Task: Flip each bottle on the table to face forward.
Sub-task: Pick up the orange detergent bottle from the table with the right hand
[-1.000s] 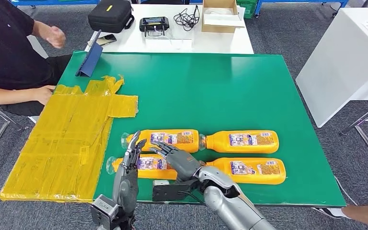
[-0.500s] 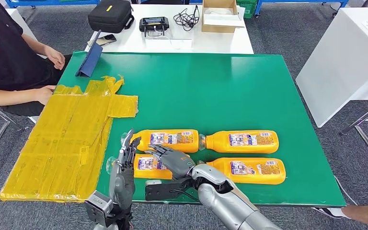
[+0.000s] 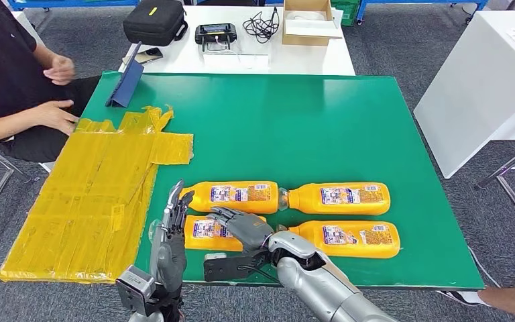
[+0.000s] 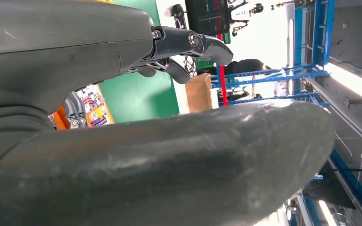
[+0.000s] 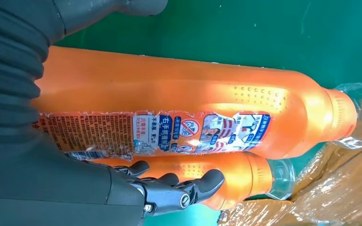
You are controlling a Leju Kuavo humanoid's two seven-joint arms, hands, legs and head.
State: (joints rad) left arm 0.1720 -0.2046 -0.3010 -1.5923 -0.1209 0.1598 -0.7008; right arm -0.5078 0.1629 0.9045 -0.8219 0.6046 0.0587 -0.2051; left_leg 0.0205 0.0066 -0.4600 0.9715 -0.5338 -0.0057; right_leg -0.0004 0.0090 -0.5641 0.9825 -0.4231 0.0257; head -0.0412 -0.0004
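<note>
near-left bottle (image 3: pixel 208 233) under r hand (image 3: pixel 240 225)

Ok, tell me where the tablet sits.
In the head view, the tablet leans at the green table's far left corner, beside the seated person.

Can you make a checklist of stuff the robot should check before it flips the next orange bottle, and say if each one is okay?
1. Right hand on the near-left orange bottle: ok, its fingers lie over the bottle.
2. Firm grip on that bottle: not ok, the right hand is open.
3. Left hand ready beside the cap end: ok, held upright with fingers apart, holding nothing.
4. Room to roll: not ok, the far-left bottle lies close alongside.
5. Person's hand away from the bottles: ok, it rests by the yellow sheet's far edge.
6. Label side facing up: cannot tell which side counts as front.
</note>
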